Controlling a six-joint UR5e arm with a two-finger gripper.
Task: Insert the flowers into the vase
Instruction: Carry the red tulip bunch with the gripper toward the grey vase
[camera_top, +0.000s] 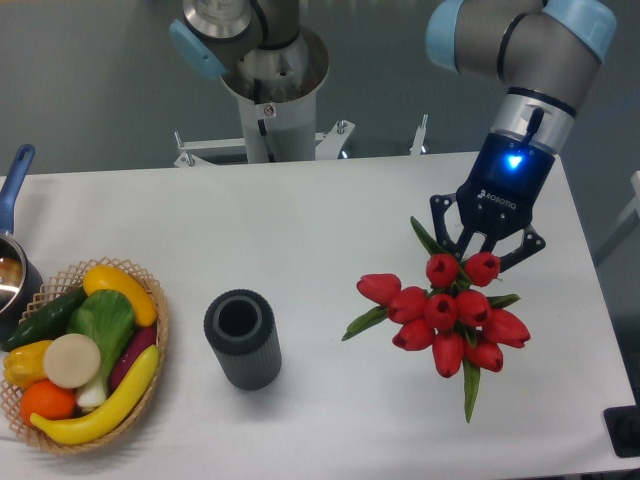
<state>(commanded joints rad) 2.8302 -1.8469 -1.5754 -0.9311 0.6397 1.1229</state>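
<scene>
The flowers (445, 315), a bunch of red tulip buds with green leaves, are at the right of the table, buds toward the front edge. My gripper (478, 258) comes down from the back right, and its fingers close in on the stem end of the bunch just behind the top buds. The fingertips are partly hidden by those buds. The vase (242, 338), a dark grey ribbed cylinder with its round mouth open upward, stands near the table's middle. It is well left of the flowers and nothing touches it.
A woven basket (155, 330) of fruit and vegetables sits at the front left. A blue-handled pot (12, 265) is at the left edge behind it. The robot's base (270, 90) stands behind the table. The right table edge runs close to the flowers.
</scene>
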